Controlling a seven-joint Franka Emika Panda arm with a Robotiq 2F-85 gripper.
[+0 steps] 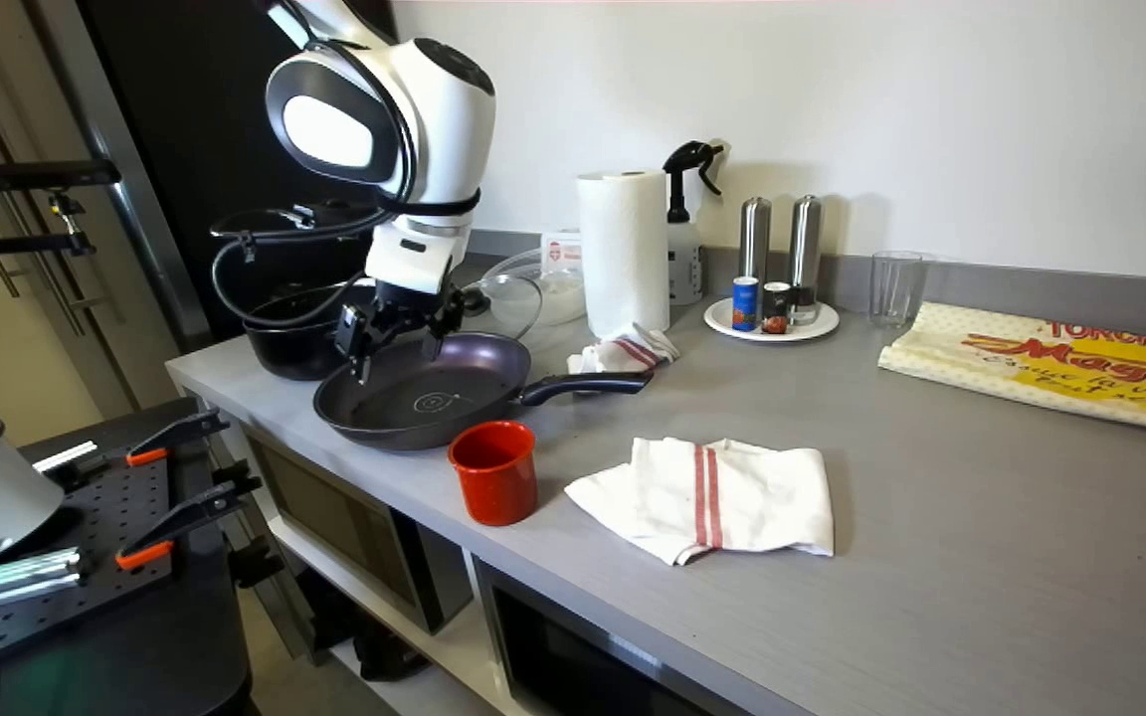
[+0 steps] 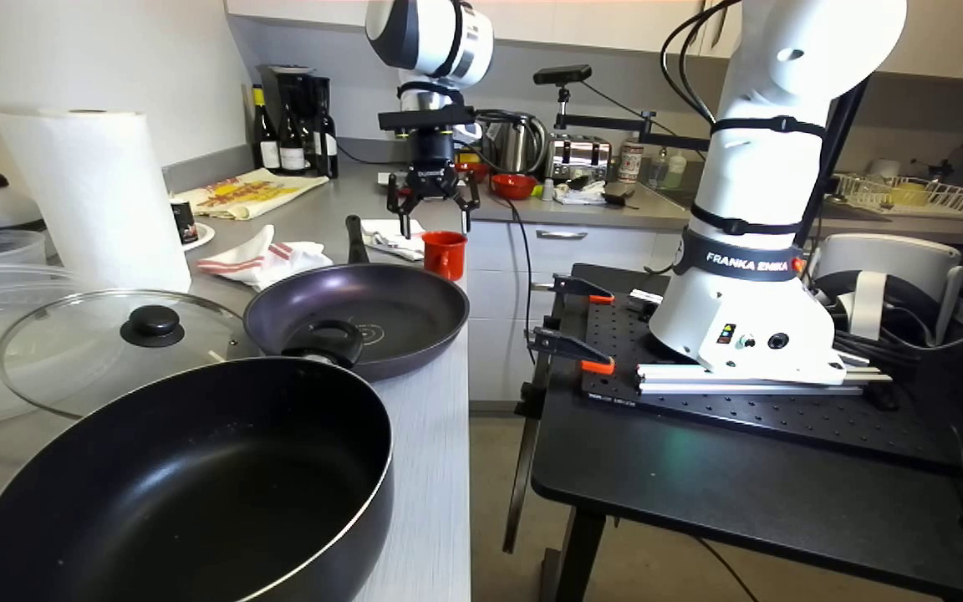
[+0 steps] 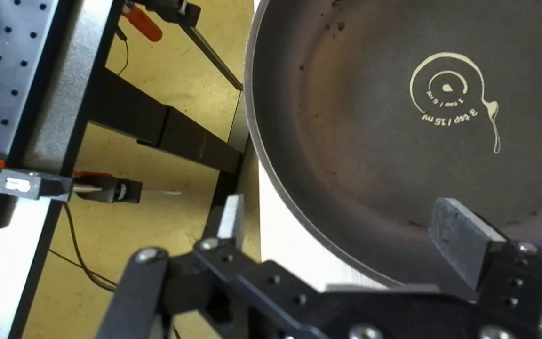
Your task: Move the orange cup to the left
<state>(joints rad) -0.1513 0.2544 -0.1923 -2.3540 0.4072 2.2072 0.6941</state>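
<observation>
The orange cup (image 1: 495, 482) is a small red-orange cup standing upright on the counter near its front edge, beside the frying pan. It also shows in an exterior view (image 2: 446, 257) beyond the pan, with its handle visible. It is out of the wrist view. My gripper (image 1: 397, 360) is open and empty, raised above the dark frying pan (image 1: 404, 398), apart from the cup. In the wrist view the open fingers (image 3: 346, 226) hang with one over the pan (image 3: 370, 155) and one past the counter edge, over the floor. The gripper also shows in an exterior view (image 2: 435, 228).
A large black pot (image 2: 197, 477) and a glass lid (image 2: 80, 343) lie by the pan. The pan handle (image 1: 583, 386) points along the counter. A folded striped towel (image 1: 762, 497) lies beside the cup. A paper roll (image 1: 625, 254) stands behind. The counter drops off in front.
</observation>
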